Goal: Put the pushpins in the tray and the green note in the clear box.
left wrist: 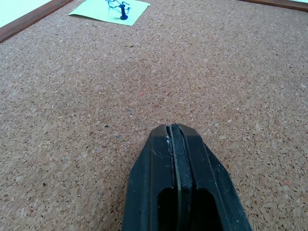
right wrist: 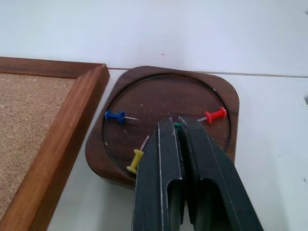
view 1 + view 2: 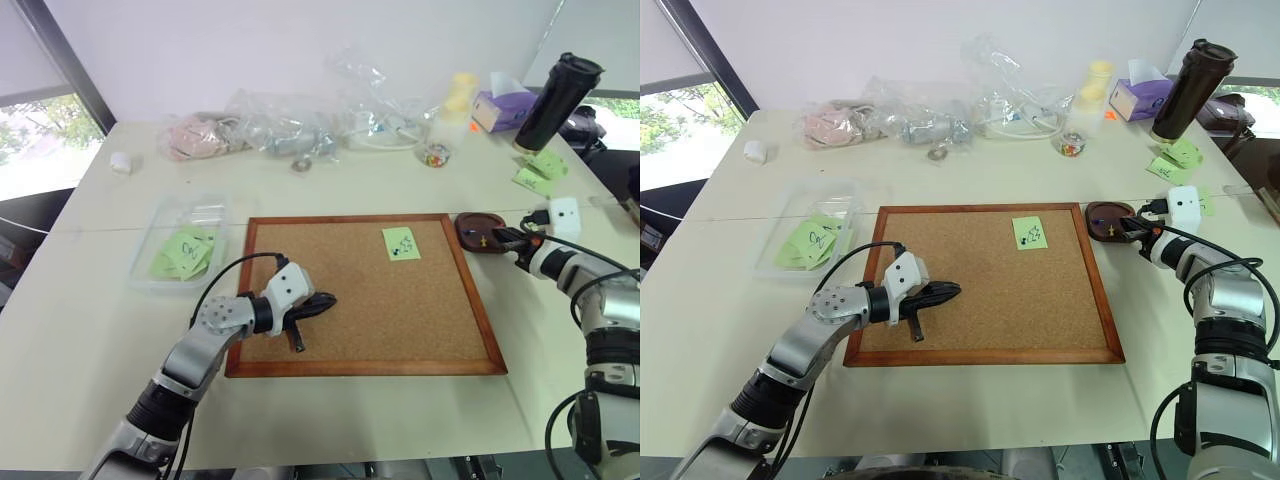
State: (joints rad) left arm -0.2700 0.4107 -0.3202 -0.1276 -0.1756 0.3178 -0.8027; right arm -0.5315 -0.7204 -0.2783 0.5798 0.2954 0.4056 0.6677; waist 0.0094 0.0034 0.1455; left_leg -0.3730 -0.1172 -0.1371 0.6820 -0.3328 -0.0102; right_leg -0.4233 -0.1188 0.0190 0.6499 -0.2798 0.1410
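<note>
The green note [image 3: 401,243] lies on the cork board [image 3: 360,300], pinned by a blue pushpin [image 1: 124,14]. My left gripper [image 3: 330,299] hovers shut and empty just over the cork, left of the note. The dark brown tray [image 2: 221,94] sits just off the board's far right corner. Blue [image 2: 113,115], yellow [image 2: 135,160] and red [image 2: 214,115] pushpins lie in it. My right gripper [image 2: 177,124] reaches over the tray with a small green pushpin head [image 2: 177,126] between its fingertips. The clear box [image 3: 200,212], left of the board, holds several green notes.
Clear plastic bags [image 3: 290,125] crowd the table's back edge beside a small jar of pins [image 3: 435,153]. A black tumbler [image 3: 556,100], a purple tissue box [image 3: 503,105] and loose green notes [image 3: 540,172] stand at the back right. A white roll [image 3: 121,162] lies far left.
</note>
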